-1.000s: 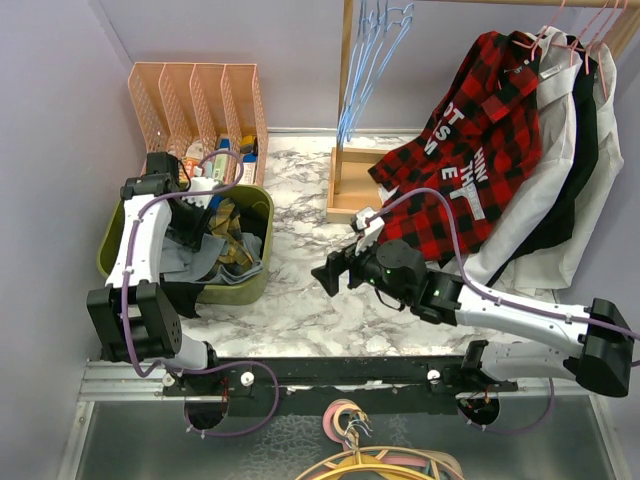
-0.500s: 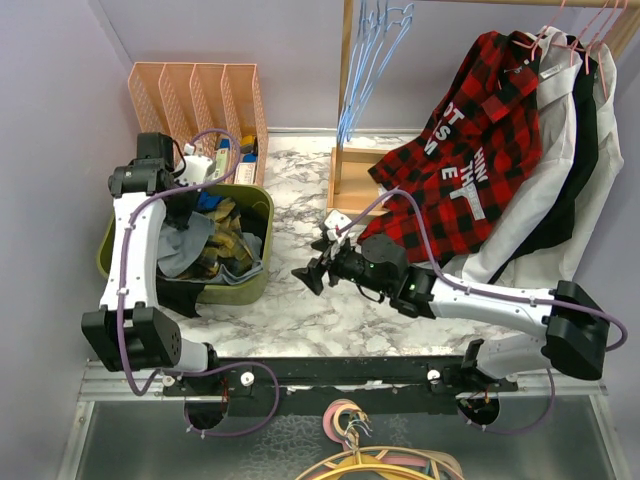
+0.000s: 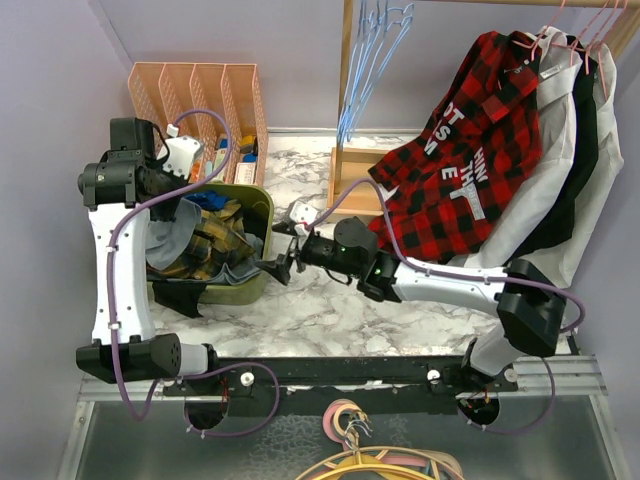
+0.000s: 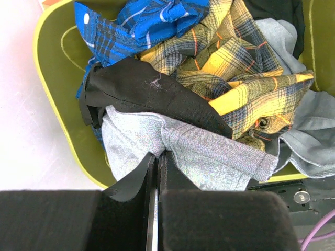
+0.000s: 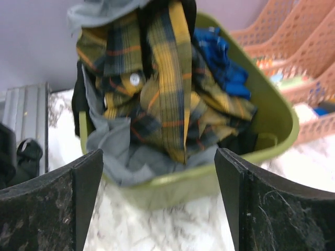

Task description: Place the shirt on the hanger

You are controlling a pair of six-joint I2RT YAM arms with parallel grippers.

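Observation:
The shirt (image 3: 208,248), mustard and dark plaid, lies bunched in the olive bin (image 3: 262,205). It also shows in the left wrist view (image 4: 246,78) and the right wrist view (image 5: 167,89). My left gripper (image 3: 178,212) is above the bin's left part and is shut on a grey cloth (image 4: 209,157); its jaws (image 4: 157,159) pinch a fold. My right gripper (image 3: 272,268) is open and empty just outside the bin's right wall, facing it (image 5: 159,188). The light-blue hangers (image 3: 375,50) hang on the rail at the back centre.
The bin also holds a blue plaid cloth (image 4: 141,21) and a black cloth (image 4: 152,91). Orange file racks (image 3: 195,100) stand behind it. A wooden stand (image 3: 350,185), a red plaid shirt (image 3: 460,150) and other garments on pink hangers (image 3: 560,30) fill the right.
My left arm has risen with the grey cloth, pulling the pile up in the bin. My right gripper has moved left across the table to the bin's wall.

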